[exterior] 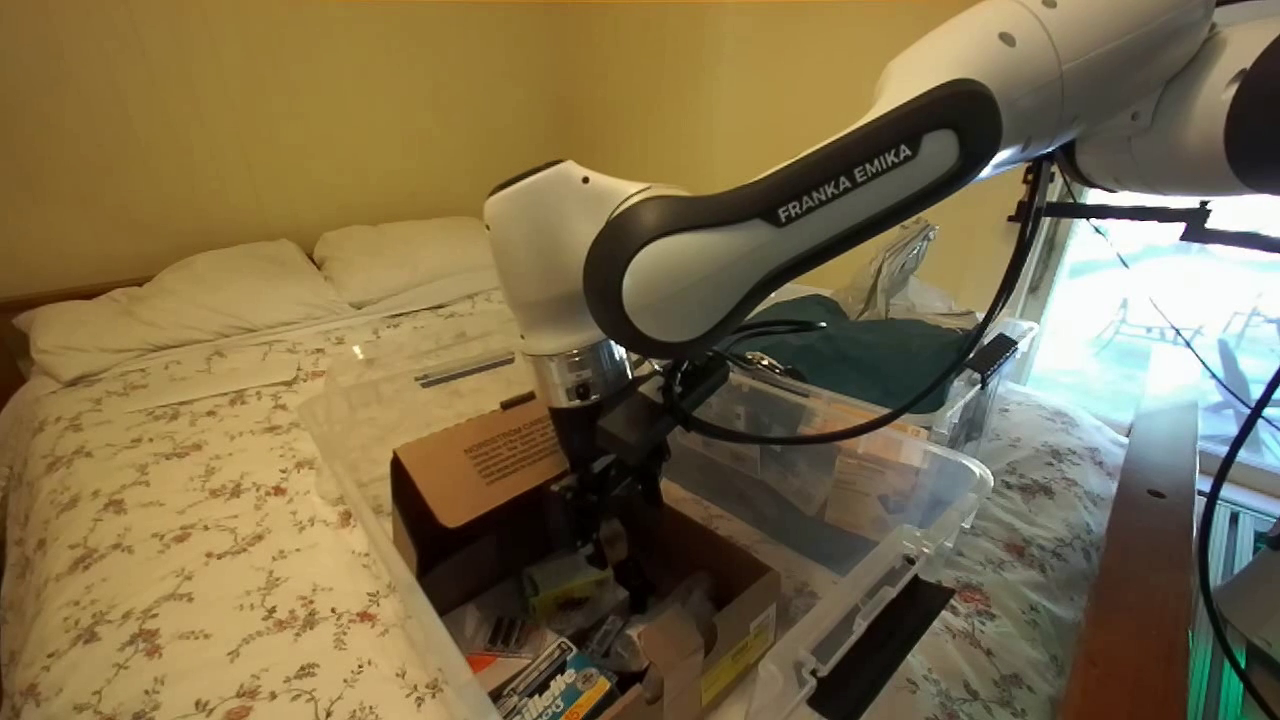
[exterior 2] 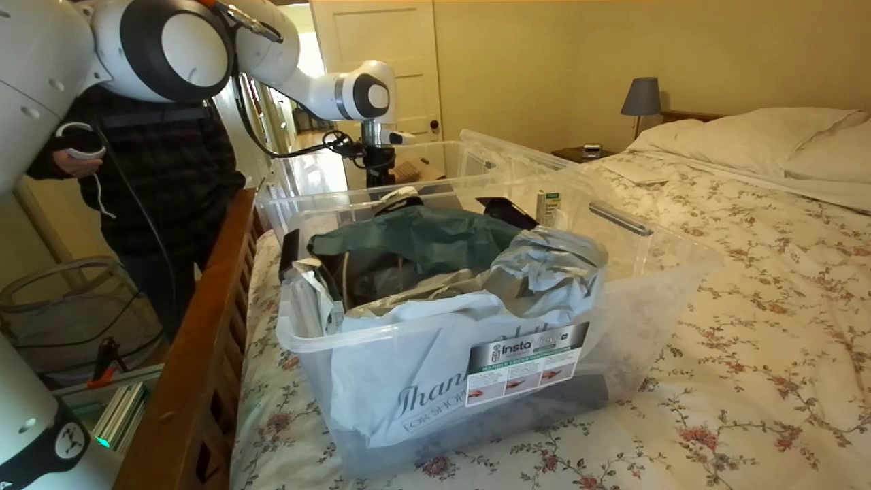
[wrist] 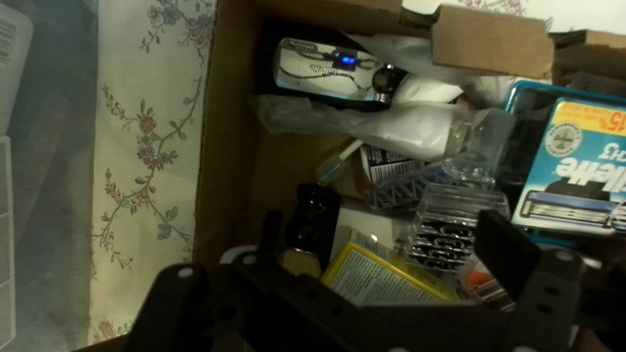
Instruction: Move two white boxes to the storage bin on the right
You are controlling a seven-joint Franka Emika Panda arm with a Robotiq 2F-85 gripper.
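My gripper [wrist: 391, 239] is open and points down into a brown cardboard box; it also shows in an exterior view [exterior: 618, 570]. Between its fingers in the wrist view lies a yellow-edged box with a white printed face [wrist: 381, 281]. A plain white surface [wrist: 374, 222] lies partly under it; I cannot tell if it is a box. The clear storage bin [exterior 2: 381, 335] holds green cloth and bags; its rim also shows in an exterior view [exterior: 1005, 345]. Pale boxes [exterior: 880, 480] show through clear plastic, and white ones at the wrist view's left edge [wrist: 12, 58].
The cardboard box [exterior: 730, 580] stands inside a nearer clear tub [exterior: 965, 480], beside the storage bin. It holds a teal razor pack [wrist: 577, 171], a black-handled brush [wrist: 313, 215] and plastic bags. A raised flap [exterior: 490, 465] stands by the arm. A wooden rail [exterior: 1140, 550] edges the bed.
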